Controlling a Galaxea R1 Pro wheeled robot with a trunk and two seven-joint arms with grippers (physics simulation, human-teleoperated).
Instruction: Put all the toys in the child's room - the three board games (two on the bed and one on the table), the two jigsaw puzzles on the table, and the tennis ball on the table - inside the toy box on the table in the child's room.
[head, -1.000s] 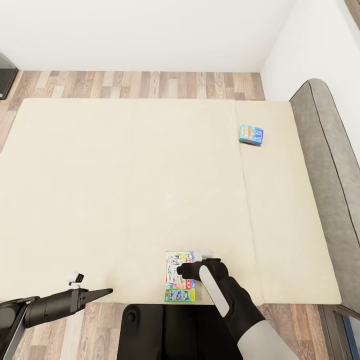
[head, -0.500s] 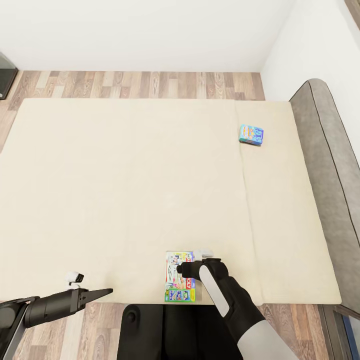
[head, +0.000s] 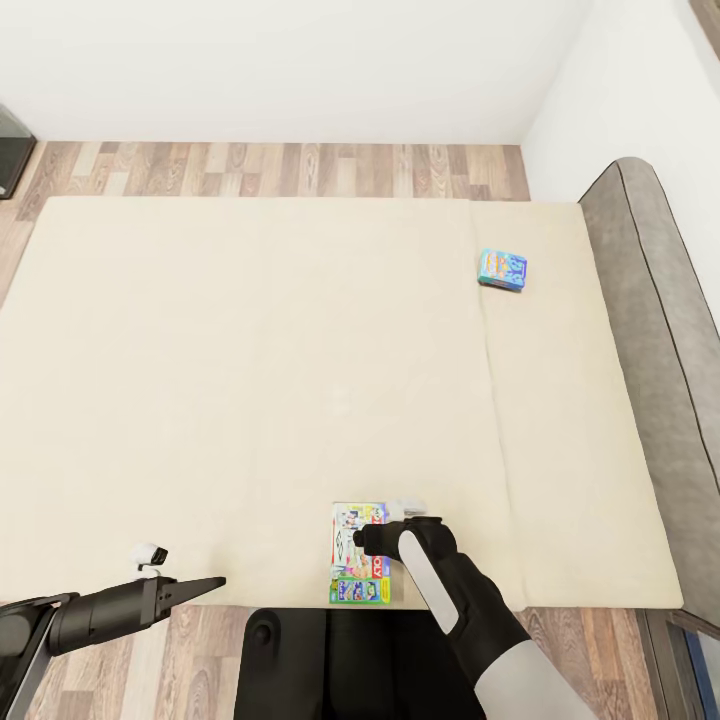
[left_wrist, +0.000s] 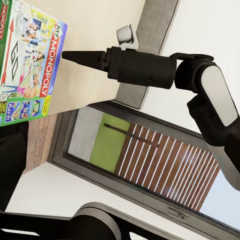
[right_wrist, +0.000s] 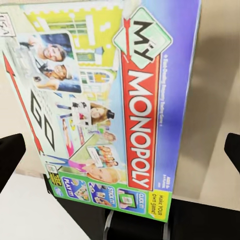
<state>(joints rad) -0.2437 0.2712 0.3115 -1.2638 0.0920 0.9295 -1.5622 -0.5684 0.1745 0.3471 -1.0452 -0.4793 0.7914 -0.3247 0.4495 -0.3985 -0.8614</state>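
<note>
Currently right gripper (head: 362, 541) hovers spread wide over the white-and-green board game (right_wrist: 100, 115) at the bed (head: 250, 400)'s near edge, gripping nothing; box overhangs slightly, so a clumsy pinch could tip it onto the floor.

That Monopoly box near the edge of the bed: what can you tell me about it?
The Monopoly box is a flat printed card box, white and green, lettered MY MONOPOLY on a red band, with photos of people and a green strip along one end. It lies flat on the beige bed near its front edge. The right tool hovers over it, fingers spread wide.
</note>
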